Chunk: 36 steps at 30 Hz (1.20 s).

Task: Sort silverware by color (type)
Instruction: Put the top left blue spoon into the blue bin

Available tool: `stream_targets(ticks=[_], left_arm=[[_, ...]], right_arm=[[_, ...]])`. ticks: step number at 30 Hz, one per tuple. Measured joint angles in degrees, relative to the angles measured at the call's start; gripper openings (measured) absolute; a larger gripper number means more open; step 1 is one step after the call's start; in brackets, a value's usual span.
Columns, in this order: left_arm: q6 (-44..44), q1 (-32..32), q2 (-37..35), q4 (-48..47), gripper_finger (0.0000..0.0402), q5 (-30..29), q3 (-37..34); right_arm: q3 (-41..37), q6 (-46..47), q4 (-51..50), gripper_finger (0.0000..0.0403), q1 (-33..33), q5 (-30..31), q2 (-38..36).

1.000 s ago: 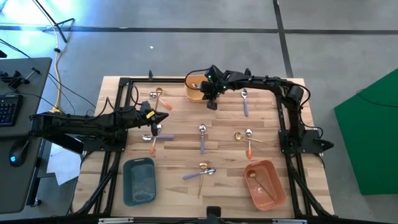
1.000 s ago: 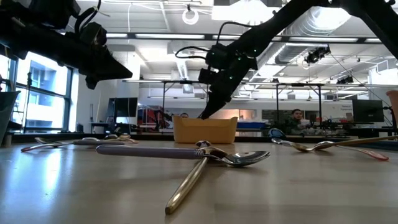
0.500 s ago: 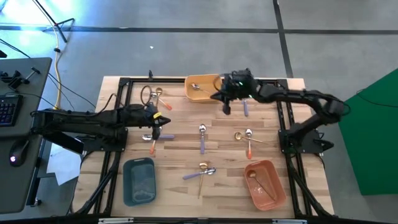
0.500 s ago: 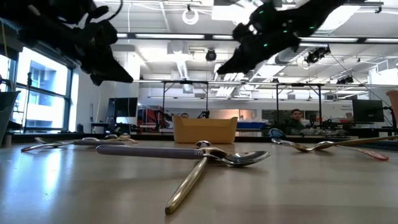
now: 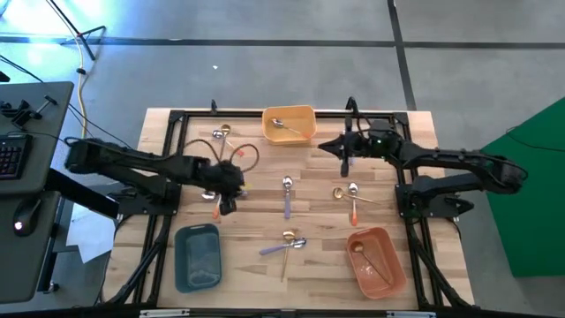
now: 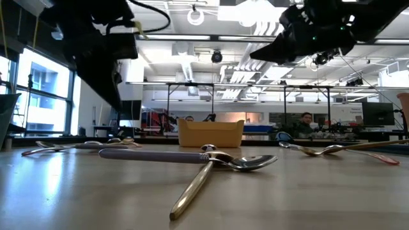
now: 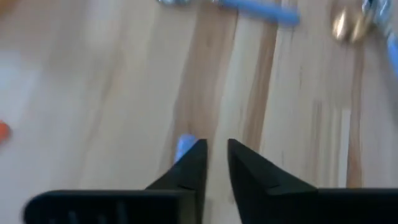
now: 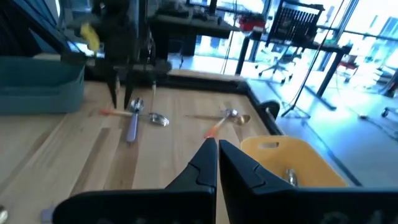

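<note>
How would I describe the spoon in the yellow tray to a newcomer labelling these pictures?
Start at the yellow tray at the table's far edge, midway between the arms. The spoon lies alone inside it, with a silver bowl and an orange-tipped handle. Unlike most of the other spoons, it sits in a tray rather than on bare wood, and the orange tray's spoon lies at the near edge.

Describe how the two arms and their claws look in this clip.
Both arms are dark, nearly black, built of slim jointed segments. The left arm carries looping black cables near its wrist and a small yellow mark; its claw ends in two black wedge-shaped fingers. The right arm looks alike, and its claw has the same pointed black fingers.
</note>
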Motion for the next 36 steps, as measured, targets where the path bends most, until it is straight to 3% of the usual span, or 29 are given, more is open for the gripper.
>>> stream_targets(ticks=[6,11,25,36], left_arm=[[-4.92,-0.96,6.32,-3.41,0.0145,0.0,3.9],[-5.6,-0.81,10.27,-5.12,0.0172,2.46,4.31],[0.74,1.55,20.84,-6.03,0.0143,0.04,4.58],[-2.58,1.79,18.07,-10.48,0.0117,-2.13,9.49]], right_arm=[[0.0,-0.51,-0.38,0.0,-0.07,0.0,-3.15],[0.0,-0.54,-1.7,0.0,0.04,0.02,-3.5],[0.0,-0.38,-1.73,0.0,0.04,0.02,-3.48],[0.02,-0.49,-1.74,0.0,0.04,0.02,-3.45]])
